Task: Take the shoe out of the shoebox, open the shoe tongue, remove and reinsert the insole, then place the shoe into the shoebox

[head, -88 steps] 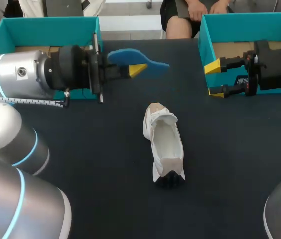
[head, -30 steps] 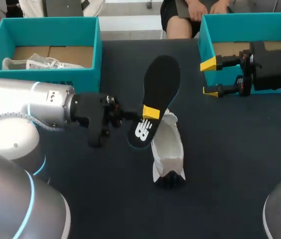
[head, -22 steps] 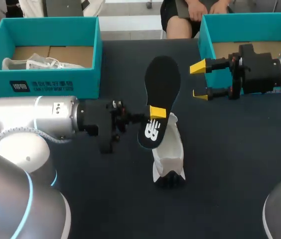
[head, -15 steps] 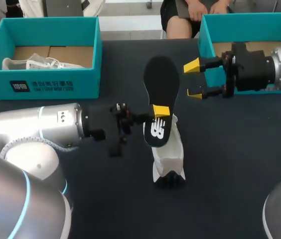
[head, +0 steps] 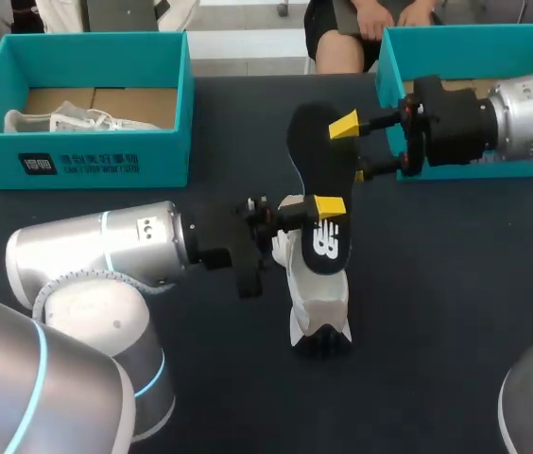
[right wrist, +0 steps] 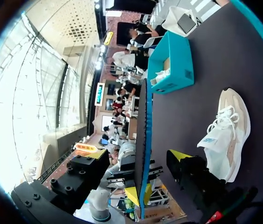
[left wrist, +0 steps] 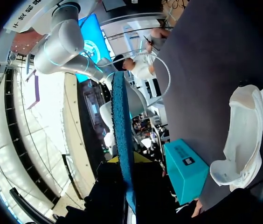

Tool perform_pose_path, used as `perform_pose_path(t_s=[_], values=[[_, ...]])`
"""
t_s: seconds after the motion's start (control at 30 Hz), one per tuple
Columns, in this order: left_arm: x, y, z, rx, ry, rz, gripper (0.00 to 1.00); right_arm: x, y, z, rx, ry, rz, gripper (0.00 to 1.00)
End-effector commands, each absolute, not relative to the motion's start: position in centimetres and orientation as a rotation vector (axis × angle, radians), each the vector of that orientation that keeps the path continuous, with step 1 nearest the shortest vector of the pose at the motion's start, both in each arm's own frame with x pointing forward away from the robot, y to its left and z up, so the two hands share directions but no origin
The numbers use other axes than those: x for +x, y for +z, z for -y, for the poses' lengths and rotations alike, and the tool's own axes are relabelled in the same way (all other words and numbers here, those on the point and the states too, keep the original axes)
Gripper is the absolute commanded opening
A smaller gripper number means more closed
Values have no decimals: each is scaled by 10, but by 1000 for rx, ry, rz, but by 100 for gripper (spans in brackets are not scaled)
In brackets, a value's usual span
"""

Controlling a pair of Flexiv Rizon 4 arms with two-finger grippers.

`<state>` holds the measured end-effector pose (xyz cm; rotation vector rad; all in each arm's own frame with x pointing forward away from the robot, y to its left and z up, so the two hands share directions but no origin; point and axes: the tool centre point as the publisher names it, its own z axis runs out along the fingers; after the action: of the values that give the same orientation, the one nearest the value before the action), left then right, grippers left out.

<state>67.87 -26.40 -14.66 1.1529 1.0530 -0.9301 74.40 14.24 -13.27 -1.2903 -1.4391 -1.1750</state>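
- The dark surface (head: 455, 312) carries everything you are working with, and both arms meet over its middle.
- You have two arms. The left arm (head: 96, 255) reaches across low from its side, while the right arm (head: 531, 113) comes in over the right shoebox. They look to be converging so the insole can be steadied or handed over.
- There are two teal shoeboxes at the far edge. The left shoebox (head: 96, 156) holds a second sneaker (head: 68, 121). The right shoebox (head: 389, 71) shows only its cardboard floor, so it is probably where the loose shoe goes.
- That makes two shoes in all. The task's sneaker (head: 316, 288) lies on the surface between the arms with its opening up, so it is ready to take the insole.
- There is one insole (head: 318, 170). It is held in the air, about flat, with its heel end high above the sneaker and its toe end toward the far edge. I read this as lining it up for reinsertion.
- Your left pincer (head: 323, 210) is clamped on the insole near its heel and carries it.
- Your right pincer (head: 353, 149) stands wide, with a finger on either side of the toe end. In the right wrist view there is a gap on both sides of the insole (right wrist: 143, 135), so I judge it has no grip.
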Motion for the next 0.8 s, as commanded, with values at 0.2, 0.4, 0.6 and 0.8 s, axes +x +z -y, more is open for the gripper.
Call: perform_pose_path(t_s=[0.2,0.4,0.6,0.8], values=[[684,-145,278,1138,-923,-1065,0,744,-137,-147,-1284,-1178,1428,15],[685,-143,278,1131,-925,-1063,0,746,-137,-148,-1274,-1169,1432,0],[684,-147,275,1126,-943,-1070,0,746,-139,-148,-1270,-1165,1431,0],[678,-149,263,1138,-982,-1063,100,748,-143,-145,-1265,-1162,1426,0]])
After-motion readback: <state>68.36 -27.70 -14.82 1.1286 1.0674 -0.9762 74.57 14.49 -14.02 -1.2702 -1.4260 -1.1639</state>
